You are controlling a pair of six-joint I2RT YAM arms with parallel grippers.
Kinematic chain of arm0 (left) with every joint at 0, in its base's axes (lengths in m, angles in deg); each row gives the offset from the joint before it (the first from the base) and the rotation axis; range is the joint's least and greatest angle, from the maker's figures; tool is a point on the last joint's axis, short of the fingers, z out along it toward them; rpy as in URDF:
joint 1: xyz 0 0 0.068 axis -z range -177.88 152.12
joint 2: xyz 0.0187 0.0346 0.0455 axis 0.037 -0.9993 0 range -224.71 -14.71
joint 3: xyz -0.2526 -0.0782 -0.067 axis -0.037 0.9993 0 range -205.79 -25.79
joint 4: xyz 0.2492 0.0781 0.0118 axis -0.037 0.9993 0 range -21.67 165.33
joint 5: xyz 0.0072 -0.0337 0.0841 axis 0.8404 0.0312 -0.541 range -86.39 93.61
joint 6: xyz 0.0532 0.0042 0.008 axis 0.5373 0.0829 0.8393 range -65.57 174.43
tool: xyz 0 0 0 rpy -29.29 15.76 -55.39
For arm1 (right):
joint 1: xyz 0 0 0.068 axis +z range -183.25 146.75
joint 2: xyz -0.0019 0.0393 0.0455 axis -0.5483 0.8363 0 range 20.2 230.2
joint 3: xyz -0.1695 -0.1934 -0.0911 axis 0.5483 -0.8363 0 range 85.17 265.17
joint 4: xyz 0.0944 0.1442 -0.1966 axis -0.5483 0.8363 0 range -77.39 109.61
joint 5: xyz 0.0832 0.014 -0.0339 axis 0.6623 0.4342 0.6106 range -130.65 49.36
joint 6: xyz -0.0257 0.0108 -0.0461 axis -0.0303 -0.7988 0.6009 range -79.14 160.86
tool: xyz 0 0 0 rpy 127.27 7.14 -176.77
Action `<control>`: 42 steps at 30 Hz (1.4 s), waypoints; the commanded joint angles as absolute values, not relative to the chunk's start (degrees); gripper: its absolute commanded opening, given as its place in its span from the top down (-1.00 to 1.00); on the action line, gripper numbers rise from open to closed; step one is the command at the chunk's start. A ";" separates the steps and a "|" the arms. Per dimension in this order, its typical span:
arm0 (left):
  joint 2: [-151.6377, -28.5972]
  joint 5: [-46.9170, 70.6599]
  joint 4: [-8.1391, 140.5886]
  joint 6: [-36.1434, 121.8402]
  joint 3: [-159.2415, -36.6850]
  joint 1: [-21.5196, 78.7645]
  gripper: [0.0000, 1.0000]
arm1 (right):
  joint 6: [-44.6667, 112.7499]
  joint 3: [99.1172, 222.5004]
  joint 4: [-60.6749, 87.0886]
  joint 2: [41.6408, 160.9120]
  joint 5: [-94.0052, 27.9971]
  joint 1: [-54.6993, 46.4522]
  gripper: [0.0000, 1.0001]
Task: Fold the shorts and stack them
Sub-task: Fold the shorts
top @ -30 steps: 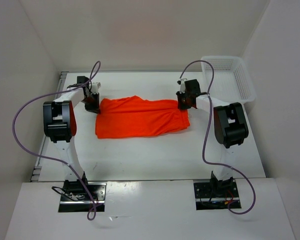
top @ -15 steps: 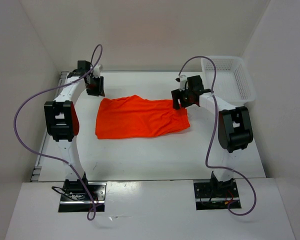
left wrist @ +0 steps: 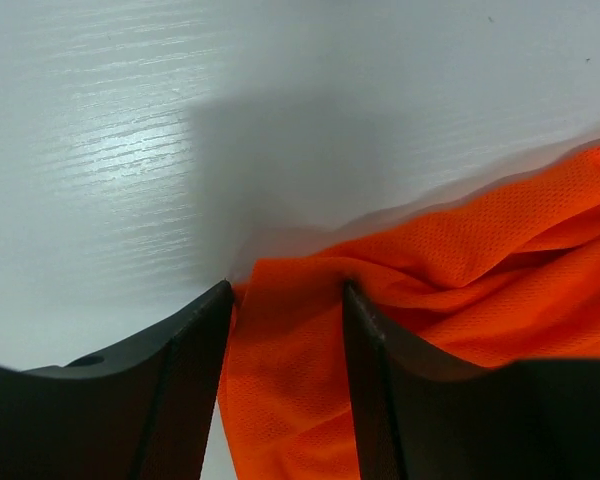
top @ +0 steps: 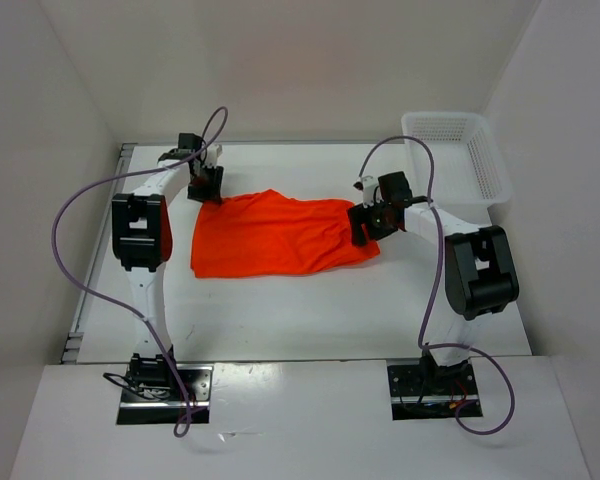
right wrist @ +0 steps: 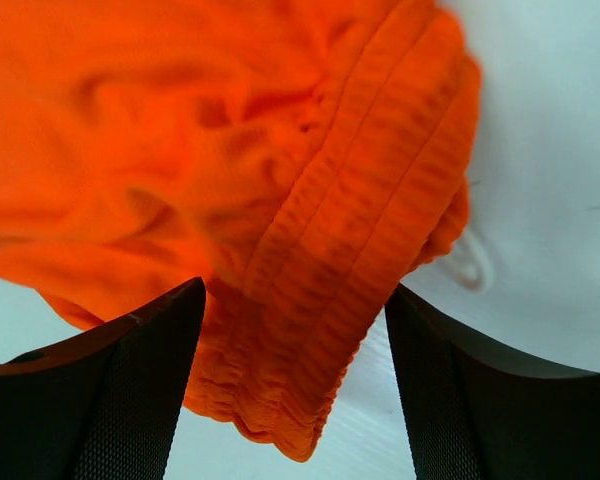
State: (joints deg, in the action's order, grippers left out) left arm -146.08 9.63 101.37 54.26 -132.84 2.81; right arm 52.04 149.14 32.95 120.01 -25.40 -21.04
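The shorts [top: 280, 235] lie spread flat in a rough rectangle on the middle of the bench [top: 310, 310], between the two arms. Left tool [top: 207, 190], at the far left corner of the cloth: fingers spread, with a corner of fabric lying between them. Right tool [top: 364, 228], at the right edge: fingers spread wide on either side of the ribbed waistband [right wrist: 360, 200]. A white basket [top: 458, 150] stands at the far right corner, apart from the shorts.

1. Left arm [top: 140, 230]: white links, boxy black joint housing with a red side.
2. Right arm [top: 477, 272]: white links, black housing.
3. Purple cables [top: 60, 225] loop beside both.
4. Metal base plates [top: 195, 380], lower frame.
5. Fingers [left wrist: 160, 400]: matte black.
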 commanded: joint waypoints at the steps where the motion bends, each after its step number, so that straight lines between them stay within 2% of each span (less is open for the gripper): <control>1: -146.64 12.21 99.10 54.43 -132.15 2.47 -0.12 | 51.06 146.01 34.50 117.14 -23.42 -21.47 -0.55; 4: -146.64 12.75 98.56 54.43 -131.44 3.08 0.10 | 50.52 144.15 33.09 117.14 -21.49 -21.47 -0.55; 5: -146.64 12.75 98.56 54.43 -130.83 3.09 0.37 | 50.00 144.15 33.09 117.14 -20.70 -21.47 -0.55; 6: -146.64 12.75 98.56 54.43 -130.82 3.09 0.53 | 49.47 144.15 33.09 117.66 -20.69 -21.47 -0.55; 7: -145.94 11.18 97.87 54.43 -130.21 3.09 0.83 | 48.43 144.15 33.09 117.67 -22.09 -21.47 -0.40; 9: -145.32 7.75 96.98 54.43 -128.72 2.31 0.99 | 45.87 143.63 31.08 117.67 -23.94 -21.47 -0.13; 10: -145.32 6.78 96.20 54.43 -128.71 1.69 0.99 | 45.00 143.10 30.46 117.67 -25.16 -21.47 0.24; 14: -144.79 6.68 96.19 54.43 -132.05 -2.35 0.99 | 44.46 142.48 29.66 117.67 -27.46 -21.47 0.93; 16: -144.26 6.69 96.80 54.43 -133.45 -2.36 0.99 | 45.16 142.48 29.66 117.67 -27.46 -21.47 1.00; 20: -143.73 7.39 97.33 54.43 -135.04 -2.36 0.99 | 46.66 142.48 29.13 117.67 -27.46 -21.47 1.00; 21: -143.73 7.39 97.33 54.43 -135.04 -2.36 0.97 | 46.66 142.48 29.13 117.67 -27.46 -21.47 0.97; 22: -143.73 6.87 97.33 54.43 -134.52 -2.36 0.94 | 47.44 142.48 29.13 117.67 -27.46 -21.47 0.81; 23: -143.73 6.86 97.33 54.43 -134.51 -1.58 0.91 | 47.45 142.48 29.74 117.67 -26.94 -21.47 0.53; 24: -143.73 6.34 97.33 54.43 -133.82 -0.96 0.86 | 47.45 143.09 29.75 117.67 -26.41 -21.47 -0.12; 25: -144.34 6.86 97.33 54.43 -132.94 -0.95 0.69 | 47.45 143.09 30.36 117.67 -26.41 -21.47 -0.34; 27: -144.35 7.38 97.33 54.43 -132.15 0.45 0.41 | 47.45 144.32 30.97 117.67 -25.27 -21.47 -0.65; 29: -144.35 7.39 97.33 54.43 -130.92 0.45 0.20 | 47.45 145.02 31.77 117.06 -24.57 -21.47 -0.71; 32: -143.04 7.39 98.56 54.43 -130.91 0.98 0.05 | 45.10 145.64 33.26 116.35 -22.28 -21.47 -0.71; 33: -143.03 7.39 99.26 54.43 -130.91 0.98 -0.07 | 43.60 145.64 33.27 115.83 -21.67 -21.47 -0.71; 39: -136.63 4.93 101.19 54.43 -130.30 -0.16 -0.20 | 33.22 142.83 31.07 116.52 -16.65 -21.47 -0.71; 42: -134.69 3.53 101.72 54.43 -128.90 -0.16 -0.25 | 32.60 142.04 30.54 118.36 -17.52 -21.47 -0.60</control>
